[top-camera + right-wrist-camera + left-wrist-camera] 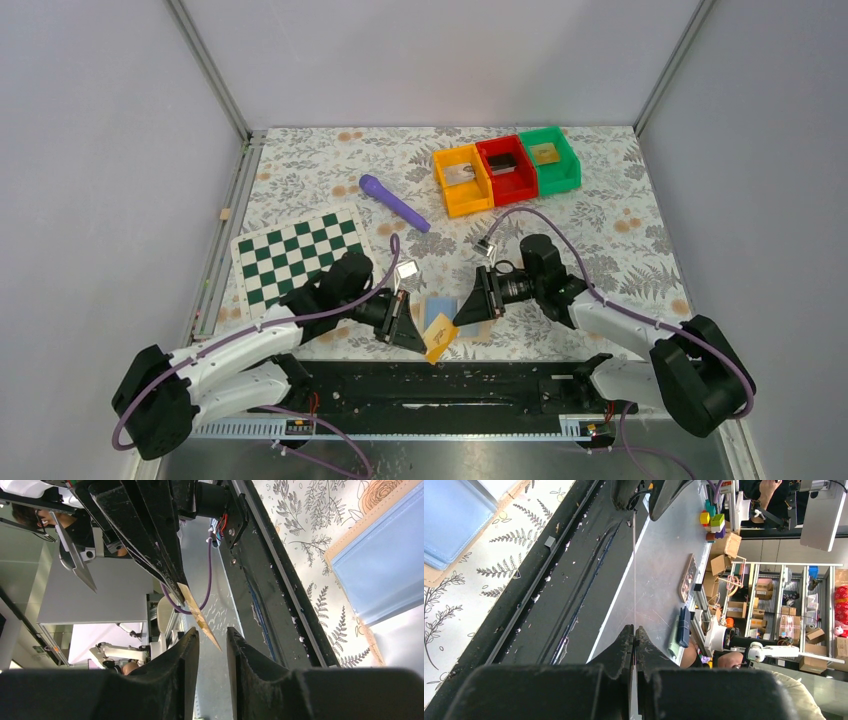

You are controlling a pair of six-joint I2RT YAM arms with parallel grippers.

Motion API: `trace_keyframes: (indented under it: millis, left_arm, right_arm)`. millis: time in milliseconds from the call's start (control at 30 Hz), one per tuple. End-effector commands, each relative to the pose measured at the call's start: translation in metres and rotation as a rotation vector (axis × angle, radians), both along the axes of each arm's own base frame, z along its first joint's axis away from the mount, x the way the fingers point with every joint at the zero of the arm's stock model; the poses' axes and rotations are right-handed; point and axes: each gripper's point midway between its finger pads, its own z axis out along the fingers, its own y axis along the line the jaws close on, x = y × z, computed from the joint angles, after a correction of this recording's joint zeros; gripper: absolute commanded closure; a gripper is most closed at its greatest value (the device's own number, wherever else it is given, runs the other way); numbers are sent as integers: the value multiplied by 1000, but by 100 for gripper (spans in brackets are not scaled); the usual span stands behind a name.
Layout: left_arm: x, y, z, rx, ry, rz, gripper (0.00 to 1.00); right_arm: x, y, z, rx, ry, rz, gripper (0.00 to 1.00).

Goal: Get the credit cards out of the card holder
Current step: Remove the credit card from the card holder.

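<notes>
The tan card holder [441, 311] lies open on the floral mat between the two grippers, its light blue panels up. It also shows in the left wrist view [449, 515] and the right wrist view [385, 565]. My left gripper [412, 335] is shut on an orange-yellow card [438, 338], held above the mat's near edge. In the left wrist view the card [634, 580] is a thin edge-on line rising from the shut fingertips [634, 628]. My right gripper [468, 308] is open. In its wrist view the card's corner [200, 622] reaches into the gap between its fingertips [212, 632].
A green-and-white checkered board [300, 255] lies at left and a purple stick [393, 202] behind it. Orange [462, 180], red [506, 168] and green [548, 158] bins stand at the back. A small camera sits on the left arm. A black rail [450, 385] runs along the near edge.
</notes>
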Motion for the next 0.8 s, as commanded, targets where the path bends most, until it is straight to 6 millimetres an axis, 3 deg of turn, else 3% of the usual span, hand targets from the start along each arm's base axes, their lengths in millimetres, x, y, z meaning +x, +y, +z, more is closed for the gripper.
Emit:
trace_keyframes:
  millis: [0,267,533,600,667,767]
  left_arm:
    - [7,-7,22,-48,-58,-14,100]
    - [9,-7,22,-46,-57,-5,100]
    - [12,-11,24,-55,-57,-5,100]
    - [13,-11,23,-48,-57,-1,100]
    - [13,-10,33,-73,-95,10,92]
    - [20,-11,23,-22,-82,30,71]
  right_arm:
    - [-6,-1,13,69,-47,33,67]
    - [-13,-3,16,131,-51,27,68]
    - [-12,-3,19,137,-64,21,100]
    - [-12,-2,22,146,-69,21,100]
    - [-12,-2,25,157,-75,16,100]
    - [-4,-1,27,144,-87,-38,100]
